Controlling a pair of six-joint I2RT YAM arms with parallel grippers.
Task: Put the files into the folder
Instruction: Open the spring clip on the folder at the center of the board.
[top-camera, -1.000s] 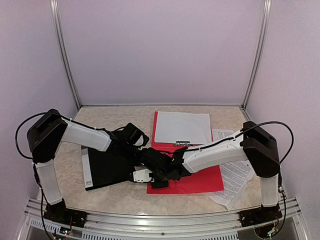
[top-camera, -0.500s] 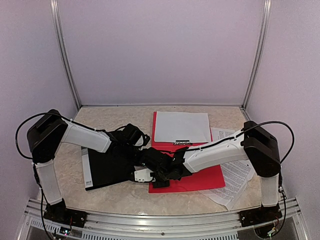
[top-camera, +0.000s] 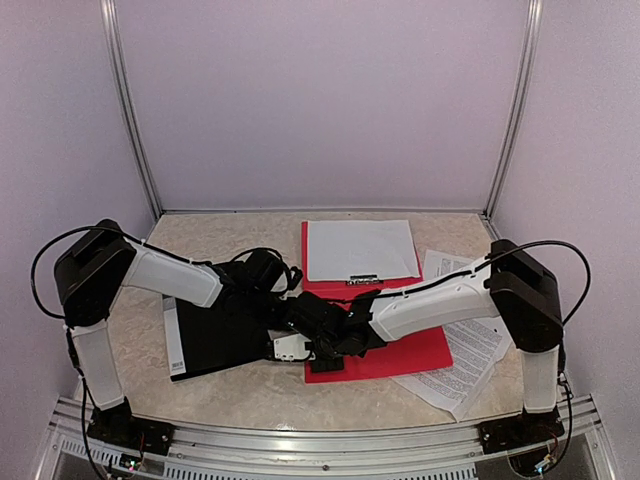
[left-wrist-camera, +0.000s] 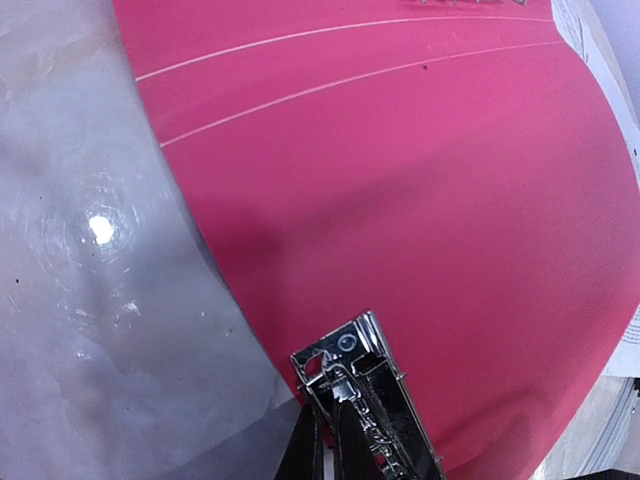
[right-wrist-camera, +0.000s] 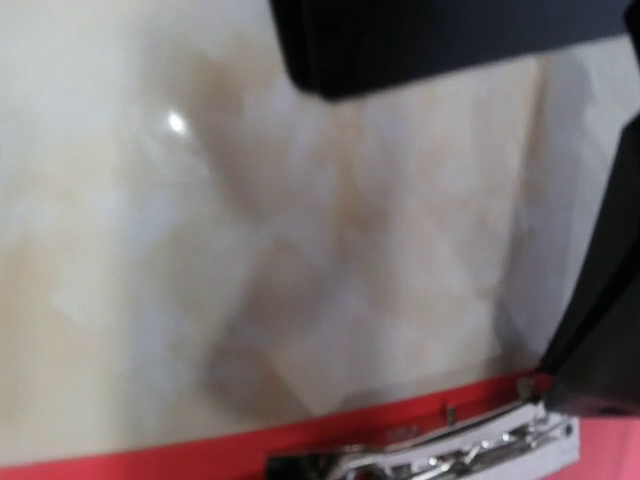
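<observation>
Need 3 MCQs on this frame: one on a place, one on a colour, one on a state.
1. Where do the printed sheets lie?
A) left of the folder
B) at the folder's right edge
C) beyond the folder's far edge

2. What colour is the folder?
A) blue
B) green
C) red

3. The white sheet on the folder's far half is:
A) lying flat
B) crumpled into a ball
C) standing on edge

Answers: B, text-covered paper shows along the folder's right side; C, both the top and left wrist views show it red; A, its outline is a clean, flat rectangle.
</observation>
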